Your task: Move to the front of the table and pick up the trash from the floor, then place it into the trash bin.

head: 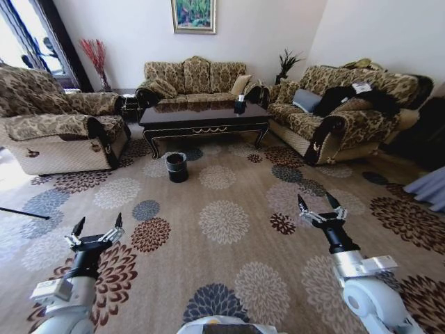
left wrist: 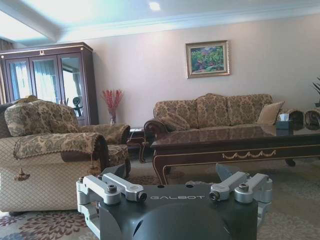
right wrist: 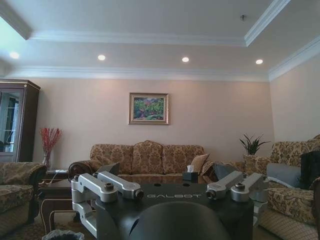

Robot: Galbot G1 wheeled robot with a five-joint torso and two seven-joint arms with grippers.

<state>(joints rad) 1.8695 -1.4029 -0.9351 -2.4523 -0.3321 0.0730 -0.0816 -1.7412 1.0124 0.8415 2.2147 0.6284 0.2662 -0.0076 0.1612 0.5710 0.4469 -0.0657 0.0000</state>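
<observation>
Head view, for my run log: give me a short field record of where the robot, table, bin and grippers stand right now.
robot position: back from the table, open carpet between
trash bin: on the carpet just in front of the table, nearer its left end
tissue box: on the tabletop
left gripper: open, held low, holding nothing
right gripper: open, held low, holding nothing

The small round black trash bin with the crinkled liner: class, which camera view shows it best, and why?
The head view: the small round black trash bin stands whole on the patterned carpet, in front of the long dark wooden table's left end. The right wrist view catches just a bit of its liner at the picture's edge; in the left wrist view I cannot make it out.
</observation>
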